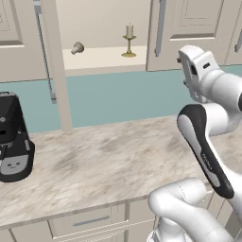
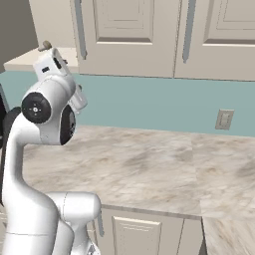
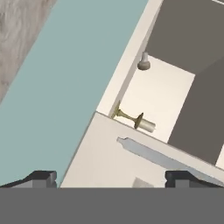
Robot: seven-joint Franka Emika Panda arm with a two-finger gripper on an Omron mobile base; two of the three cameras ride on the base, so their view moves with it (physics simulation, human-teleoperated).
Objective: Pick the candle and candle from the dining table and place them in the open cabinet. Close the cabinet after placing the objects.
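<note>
The end effector (image 3: 111,177) stands wide, its two dark tips far apart at the bottom of the hand view, with nothing between them and nothing touching them. It is raised above the worktop (image 1: 108,160), level with the cabinet (image 1: 101,59).

Ahead of the end effector, past the edge of a closed door (image 3: 109,162), the cabinet stands open. On its pale shelf (image 1: 101,56), just beyond that door's edge, stands the white candle (image 1: 129,31) upright on its brass holder (image 1: 128,47). Farther along the shelf, well apart from the first, the other candle (image 1: 77,47) appears to lie on its side, too small to read clearly. Both are well clear of the tips.

A grey bar handle (image 3: 162,158) crosses the door face directly in front of the end effector. Below, on the far left, a black appliance (image 1: 14,139) sits on the worktop.
</note>
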